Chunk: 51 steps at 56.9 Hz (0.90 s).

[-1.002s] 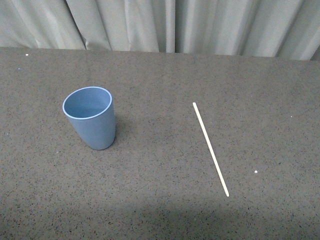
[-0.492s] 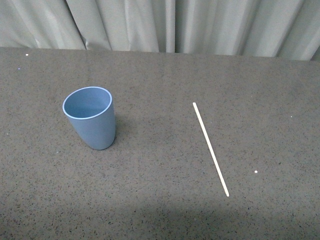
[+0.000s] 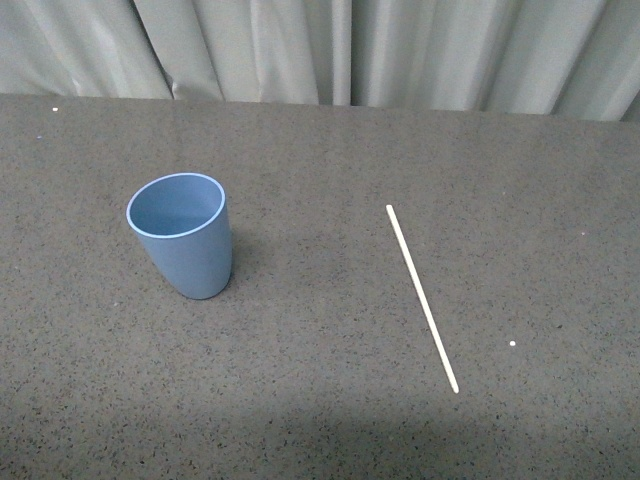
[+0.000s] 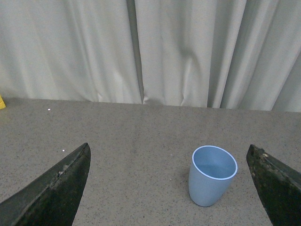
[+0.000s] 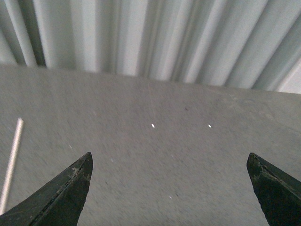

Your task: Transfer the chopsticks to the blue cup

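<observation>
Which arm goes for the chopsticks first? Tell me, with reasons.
Right. The chopsticks lie well right of the blue cup in the front view and show near the right gripper, fingers open; the left wrist view shows the cup, no chopsticks.

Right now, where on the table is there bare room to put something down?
The widest bare patch of table lies to the right of the blue cup and the chopsticks. The strip behind both, up to the curtain, is bare too. Nowhere is crowded.
</observation>
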Each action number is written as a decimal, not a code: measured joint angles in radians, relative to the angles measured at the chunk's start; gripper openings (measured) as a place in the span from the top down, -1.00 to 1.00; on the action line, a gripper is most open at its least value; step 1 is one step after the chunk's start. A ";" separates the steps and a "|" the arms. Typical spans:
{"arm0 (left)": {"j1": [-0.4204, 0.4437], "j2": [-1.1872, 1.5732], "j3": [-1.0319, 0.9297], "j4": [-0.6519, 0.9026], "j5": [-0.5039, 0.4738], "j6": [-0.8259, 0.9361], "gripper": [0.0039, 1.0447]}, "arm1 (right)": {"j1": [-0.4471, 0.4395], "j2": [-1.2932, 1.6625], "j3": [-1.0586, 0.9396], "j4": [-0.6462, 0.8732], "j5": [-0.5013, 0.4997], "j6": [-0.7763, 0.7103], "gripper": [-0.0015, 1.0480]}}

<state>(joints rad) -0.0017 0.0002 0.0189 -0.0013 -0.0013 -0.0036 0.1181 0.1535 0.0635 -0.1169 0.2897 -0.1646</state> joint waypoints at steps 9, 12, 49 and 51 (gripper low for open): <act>0.000 0.000 0.000 0.000 0.001 0.000 -0.88 | 0.026 0.435 0.090 0.225 -0.106 -0.006 -0.82; 0.000 0.000 0.000 0.000 0.001 0.000 -0.88 | 0.028 0.594 0.145 0.307 -0.141 0.021 -0.82; 0.000 0.000 0.000 0.000 0.001 0.000 -0.88 | 0.208 1.718 0.871 0.081 -0.303 0.227 -0.82; 0.000 0.000 0.000 0.000 0.001 0.000 -0.88 | 0.217 1.752 0.901 0.058 -0.304 0.242 -0.82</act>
<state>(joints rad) -0.0017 0.0002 0.0189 -0.0013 -0.0002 -0.0036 0.3355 1.9053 0.9649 -0.0593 -0.0139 0.0776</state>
